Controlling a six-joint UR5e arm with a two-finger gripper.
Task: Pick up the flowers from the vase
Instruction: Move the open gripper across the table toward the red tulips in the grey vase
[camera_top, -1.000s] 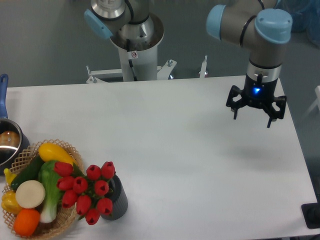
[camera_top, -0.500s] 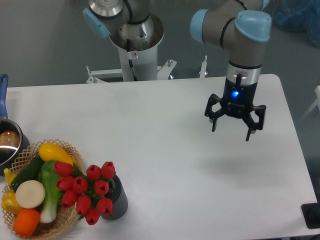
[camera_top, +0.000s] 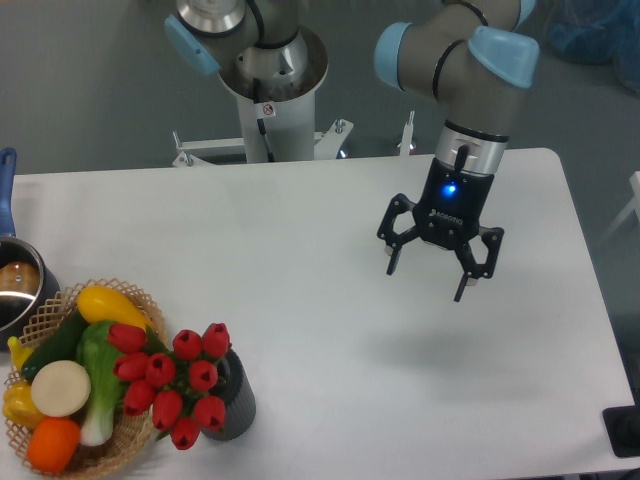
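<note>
The flowers (camera_top: 172, 383), a bunch of red closed tulip buds, stand in the vase (camera_top: 236, 400), a short dark grey ribbed cylinder near the table's front left. The buds lean left over the basket's edge and hide most of the vase's opening. My gripper (camera_top: 427, 276) hangs open above the table's right middle, far to the upper right of the flowers, with nothing between its fingers.
A woven wicker basket (camera_top: 130, 434) of vegetables sits right beside the vase at the front left corner. A metal pot (camera_top: 16, 290) with a blue handle stands at the left edge. The robot base (camera_top: 268, 105) rises behind the table's far edge.
The gripper has travelled leftward and toward the front across the table's right side, staying open. The flowers, vase and basket have not moved.
</note>
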